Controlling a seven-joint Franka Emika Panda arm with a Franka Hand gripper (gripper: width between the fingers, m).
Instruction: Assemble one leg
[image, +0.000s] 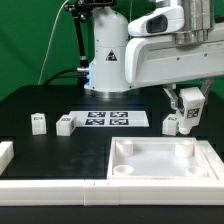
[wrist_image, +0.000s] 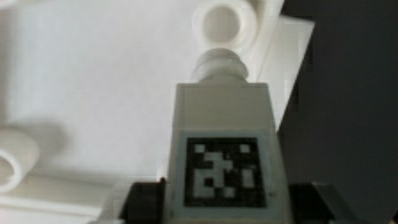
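My gripper (image: 189, 117) is shut on a leg (image: 190, 103), a white oblong block with a black-and-white tag, and holds it above the table just behind the far right corner of the large white tray (image: 150, 176). In the wrist view the leg (wrist_image: 222, 115) fills the middle between my dark fingers (wrist_image: 150, 200), and its narrow peg end points toward a round corner socket (wrist_image: 226, 22) of the tray (wrist_image: 89, 70). Three more legs stand on the table: two at the exterior view's left (image: 38, 122) (image: 66, 125) and one by the gripper (image: 170, 124).
The marker board (image: 105, 119) lies flat on the black table in front of the robot base (image: 108, 60). A white U-shaped rail (image: 40, 186) runs along the front, left and right edges. A green backdrop stands behind.
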